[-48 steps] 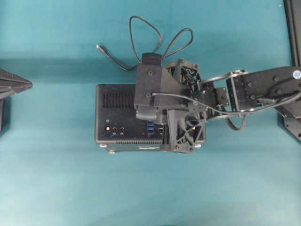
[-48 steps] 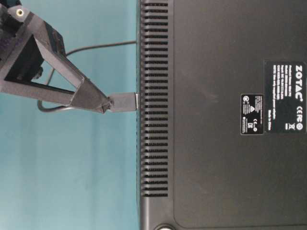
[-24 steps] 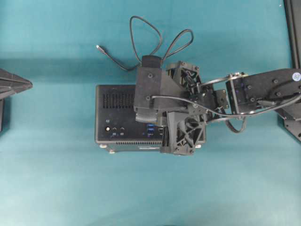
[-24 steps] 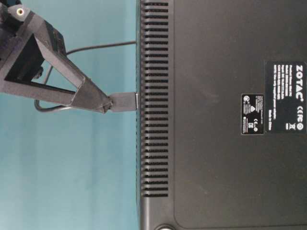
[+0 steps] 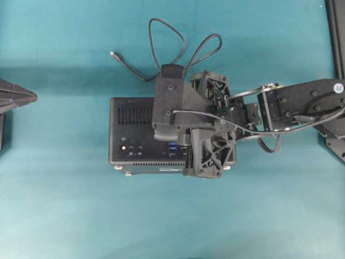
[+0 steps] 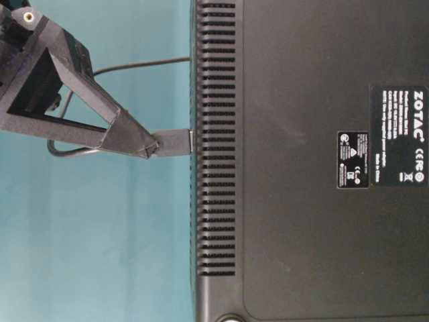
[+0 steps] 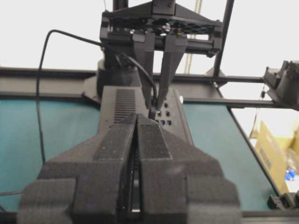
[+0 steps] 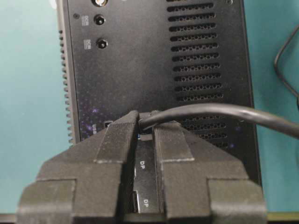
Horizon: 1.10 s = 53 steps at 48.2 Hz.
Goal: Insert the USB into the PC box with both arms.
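The right end effector is pinched tight on the USB, holding the plug by its moulded body with the metal tip right at the port face of the PC box; how deep it sits I cannot tell; the left end effector is shut on nothing, parked well back at the left edge of the worktop, pointing at the box; the plug looks small, hard and stiff, so the body is the right place to grip, square to the port, since a tilted push could jam or bend the tip; its cable is thin and limp, looping loose behind the box, and will drag little; the box looks heavy enough to stay put but could slide on the cloth under a push, which the idle arm could brace; the worktop is covered in flat teal fabric; beyond it, black frame rails and a bright pale room.
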Available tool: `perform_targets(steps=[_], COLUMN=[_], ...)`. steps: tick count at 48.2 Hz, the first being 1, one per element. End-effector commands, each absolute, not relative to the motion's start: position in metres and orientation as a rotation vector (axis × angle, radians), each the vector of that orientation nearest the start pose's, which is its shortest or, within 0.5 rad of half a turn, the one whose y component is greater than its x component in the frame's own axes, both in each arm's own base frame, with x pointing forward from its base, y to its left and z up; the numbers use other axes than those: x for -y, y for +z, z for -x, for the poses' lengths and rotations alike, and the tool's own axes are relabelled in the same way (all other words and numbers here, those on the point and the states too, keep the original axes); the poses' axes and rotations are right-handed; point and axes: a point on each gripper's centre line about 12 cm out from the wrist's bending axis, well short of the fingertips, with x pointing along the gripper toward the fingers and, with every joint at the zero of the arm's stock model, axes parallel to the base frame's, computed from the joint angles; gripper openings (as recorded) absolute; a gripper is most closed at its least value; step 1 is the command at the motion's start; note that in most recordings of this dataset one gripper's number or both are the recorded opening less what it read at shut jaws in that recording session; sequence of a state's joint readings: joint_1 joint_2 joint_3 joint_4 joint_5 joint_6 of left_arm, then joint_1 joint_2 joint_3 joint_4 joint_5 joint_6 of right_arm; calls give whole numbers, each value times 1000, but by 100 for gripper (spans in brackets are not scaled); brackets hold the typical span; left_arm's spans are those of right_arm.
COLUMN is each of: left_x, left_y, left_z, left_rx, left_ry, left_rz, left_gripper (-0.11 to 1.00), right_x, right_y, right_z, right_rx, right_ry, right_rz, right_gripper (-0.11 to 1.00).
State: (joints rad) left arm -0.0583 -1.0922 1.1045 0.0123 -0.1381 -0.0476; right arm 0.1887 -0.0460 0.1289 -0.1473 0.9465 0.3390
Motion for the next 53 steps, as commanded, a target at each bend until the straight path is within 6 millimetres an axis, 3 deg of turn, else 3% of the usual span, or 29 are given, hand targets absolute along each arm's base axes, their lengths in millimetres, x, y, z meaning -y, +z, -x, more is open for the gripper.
perform_targets(steps=[1, 16, 35, 53], left_x=[11, 11, 11, 11], left_y=[336, 334, 335, 329], left_z=[-179, -180, -178, -178], left_rx=[141, 134, 142, 105], left_ry=[-64, -66, -67, -65], left_rz=[39, 85, 78, 77], left_gripper=[0, 0, 0, 0], right_x=[-78, -75, -71, -67], right_y=[297, 299, 316, 331], right_z=[-397, -397, -399, -383], right_rx=[-1054, -1057, -1037, -1068], right_ry=[-38, -46, -60, -78], right_rz=[-85, -87, -72, -66], right_gripper=[9, 18, 50, 51])
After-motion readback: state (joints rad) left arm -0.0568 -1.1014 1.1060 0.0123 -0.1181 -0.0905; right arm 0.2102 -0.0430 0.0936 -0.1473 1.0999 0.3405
